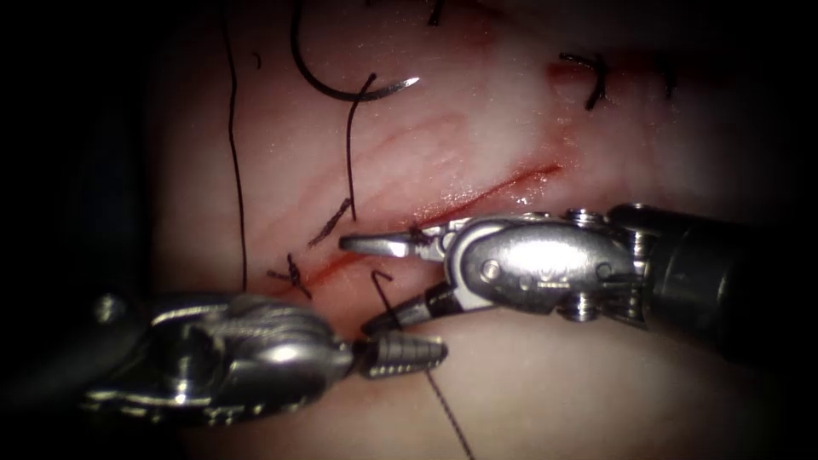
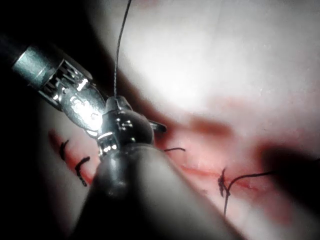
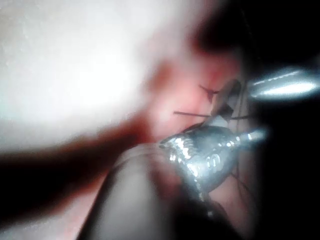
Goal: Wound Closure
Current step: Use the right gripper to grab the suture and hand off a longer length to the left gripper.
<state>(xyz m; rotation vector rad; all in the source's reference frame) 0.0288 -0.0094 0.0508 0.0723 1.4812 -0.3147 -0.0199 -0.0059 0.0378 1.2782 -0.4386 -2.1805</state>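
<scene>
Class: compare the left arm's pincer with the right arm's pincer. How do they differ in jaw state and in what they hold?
The left pincer is shut on the thread; the right pincer is open, holding nothing. The left comes in from the endoscope view's left, the right from its right. Neither holds the needle, which lies free on the tissue.

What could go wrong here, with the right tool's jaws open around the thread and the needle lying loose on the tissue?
1. The right tool has open jaws astride the thread by the cut; closing them might grip it too close to the knot.
2. The left tool is shut on that thread; a hard pull might loosen the stitch.
3. The needle lies free on the tissue, unheld, and might snag loose thread.
</scene>
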